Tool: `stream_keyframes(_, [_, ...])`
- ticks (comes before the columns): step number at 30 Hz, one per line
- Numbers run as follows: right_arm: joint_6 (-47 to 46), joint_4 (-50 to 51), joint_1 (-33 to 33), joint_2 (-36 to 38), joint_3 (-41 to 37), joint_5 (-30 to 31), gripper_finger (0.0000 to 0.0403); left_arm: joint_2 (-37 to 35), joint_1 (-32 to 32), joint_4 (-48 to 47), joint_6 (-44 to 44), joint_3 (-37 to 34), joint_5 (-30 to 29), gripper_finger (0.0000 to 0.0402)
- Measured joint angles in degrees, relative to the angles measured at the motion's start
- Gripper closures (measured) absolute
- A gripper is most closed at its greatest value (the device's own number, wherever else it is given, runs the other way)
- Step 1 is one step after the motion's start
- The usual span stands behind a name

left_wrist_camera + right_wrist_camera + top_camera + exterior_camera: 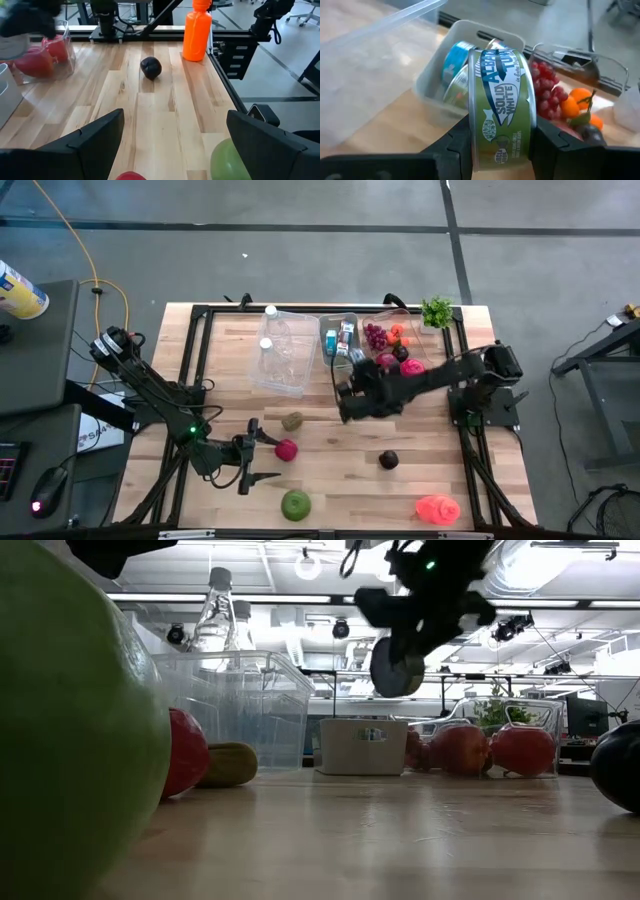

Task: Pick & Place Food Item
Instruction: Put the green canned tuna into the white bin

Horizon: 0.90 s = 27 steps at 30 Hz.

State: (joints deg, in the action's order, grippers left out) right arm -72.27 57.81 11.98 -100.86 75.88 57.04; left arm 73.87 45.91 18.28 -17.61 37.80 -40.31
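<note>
My right gripper (349,398) hangs over the middle of the table, just in front of the small white bin (340,338), shut on a green-labelled tuna can (501,90). In the low view the can (397,668) shows as a round disc well above the tabletop. The white bin (451,65) holds more cans. My left gripper (246,461) stands open at the front left, beside a red fruit (287,449), with a green apple (296,504) nearby. Nothing lies between its fingers (95,145). My right gripper pinches the tuna can by its two flat ends (471,131), one finger on each, so the labelled wall faces the wrist camera. The fingers slant down from the table's right side. The can stands on edge, lifted clear of the table.
A large clear bin (285,352) with bottles stands at the back left, and a clear bin of fruit (395,345) at the back right, beside green leaves (437,311). A kiwi (292,421), a dark plum (389,460) and an orange bottle (437,508) lie on the table.
</note>
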Motion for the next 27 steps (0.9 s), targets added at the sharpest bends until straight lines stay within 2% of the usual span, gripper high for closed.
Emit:
stream_keyframes(5, [5.6, -3.6, -6.9, 0.0, 0.0, -3.5, 0.0283, 0.0, 0.0, 0.0, 0.0, 0.0, 0.0, 0.0057])
stream_keyframes(10, [11.2, -8.3, -11.1, -2.3, -0.1, -6.4, 0.0283, 0.0, 0.2, -0.2, 0.0, 0.0, 0.0, 0.0057])
stream_keyframes(14, [14.7, -13.4, -12.3, -3.2, 0.1, -6.3, 0.0283, 0.0, 0.4, -0.3, 0.0, -0.1, 0.0, 0.0057])
stream_keyframes(27, [14.9, -15.2, -14.8, -4.3, 0.3, -9.4, 0.0283, 0.0, 0.4, -0.3, 0.0, -0.1, 0.0, 0.0057])
